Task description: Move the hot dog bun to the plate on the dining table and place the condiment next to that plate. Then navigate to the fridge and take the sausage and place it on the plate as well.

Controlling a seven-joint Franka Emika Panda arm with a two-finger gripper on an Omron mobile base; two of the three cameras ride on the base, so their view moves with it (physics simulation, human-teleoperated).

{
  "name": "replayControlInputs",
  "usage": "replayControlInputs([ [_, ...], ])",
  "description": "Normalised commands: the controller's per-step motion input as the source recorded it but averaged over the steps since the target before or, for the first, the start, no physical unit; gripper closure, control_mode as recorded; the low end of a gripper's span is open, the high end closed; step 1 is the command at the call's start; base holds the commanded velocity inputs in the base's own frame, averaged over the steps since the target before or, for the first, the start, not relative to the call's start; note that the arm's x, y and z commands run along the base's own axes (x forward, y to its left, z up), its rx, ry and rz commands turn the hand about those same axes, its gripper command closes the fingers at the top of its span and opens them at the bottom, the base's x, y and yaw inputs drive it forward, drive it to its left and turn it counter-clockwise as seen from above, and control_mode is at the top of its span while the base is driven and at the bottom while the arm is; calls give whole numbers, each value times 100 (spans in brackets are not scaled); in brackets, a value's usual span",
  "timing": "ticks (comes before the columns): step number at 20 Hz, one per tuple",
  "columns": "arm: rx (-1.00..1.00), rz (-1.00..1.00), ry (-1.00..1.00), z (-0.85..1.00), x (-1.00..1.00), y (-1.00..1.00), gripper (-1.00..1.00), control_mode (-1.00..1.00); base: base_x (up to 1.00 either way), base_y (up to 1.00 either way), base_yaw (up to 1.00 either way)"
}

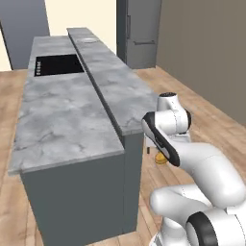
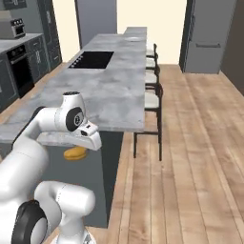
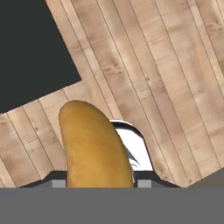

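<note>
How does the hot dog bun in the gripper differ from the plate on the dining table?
The hot dog bun is golden and oblong; the plate is pale and round. The bun is clamped in the gripper beside the dining table; the plate rests at its far end.

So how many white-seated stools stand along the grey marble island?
4, in a row under the island's overhang: nearest stool, second, third, farthest. More may be hidden beyond.

I saw the golden hot dog bun (image 3: 94, 146) held off the floor beside the dining table (image 1: 67, 115); the plate (image 1: 88, 40) sat at its far end.
</note>
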Motion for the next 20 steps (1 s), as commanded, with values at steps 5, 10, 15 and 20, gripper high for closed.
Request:
replayControlInputs([
  [5, 0, 0, 0, 0, 0, 0, 100, 100, 56, -100, 0],
  [10, 0, 0, 0, 0, 0, 0, 100, 100, 47, -100, 0],
  [15, 0, 0, 0, 0, 0, 0, 100, 100, 87, -100, 0],
  [20, 0, 0, 0, 0, 0, 0, 100, 100, 100, -100, 4],
])
